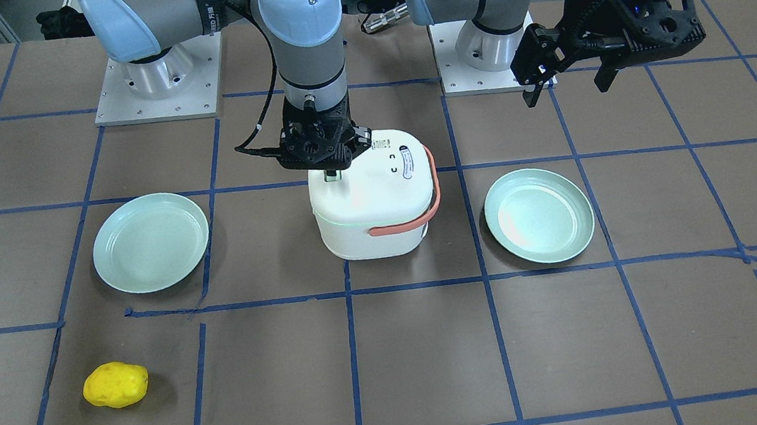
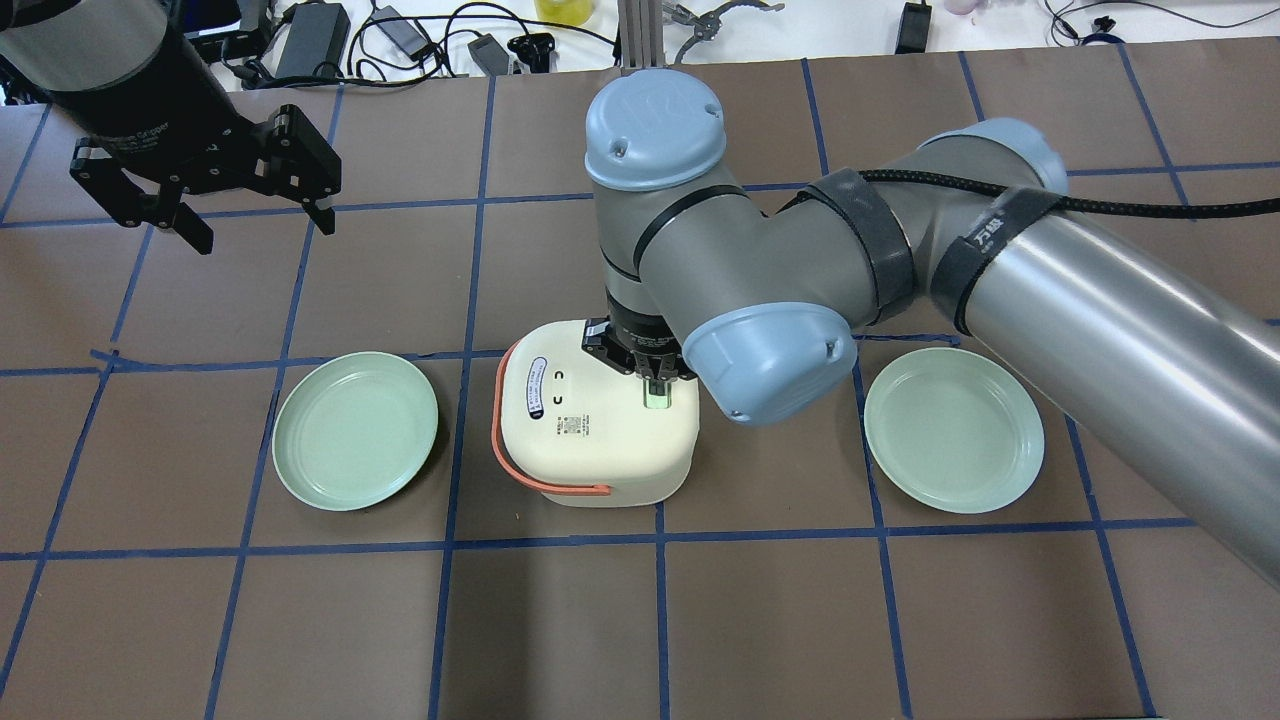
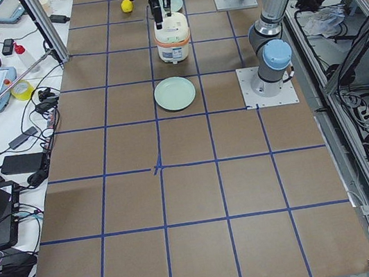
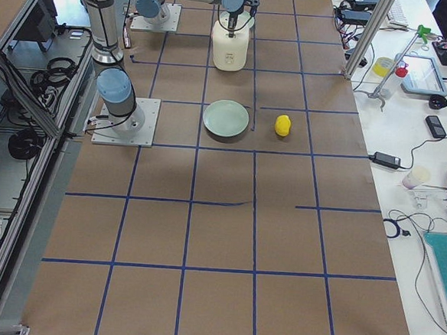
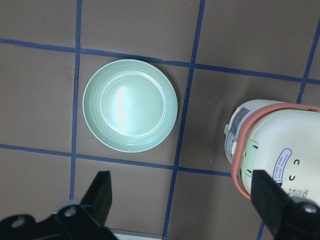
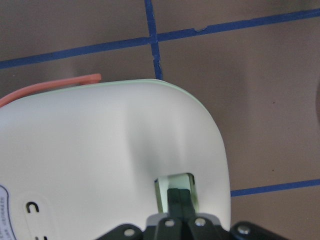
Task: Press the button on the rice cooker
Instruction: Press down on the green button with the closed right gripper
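A white rice cooker with a salmon handle stands mid-table; it also shows in the overhead view. Its pale green button sits in a recess on the lid, also seen in the right wrist view. My right gripper is shut, pointing straight down, its fingertips touching the button. My left gripper is open and empty, hovering high above the table, well away from the cooker. The left wrist view shows its fingers above a plate and the cooker.
Two pale green plates lie on either side of the cooker. A yellow potato-like object lies near the operators' edge. Blue tape lines grid the brown table. Cables and gear lie beyond the far edge.
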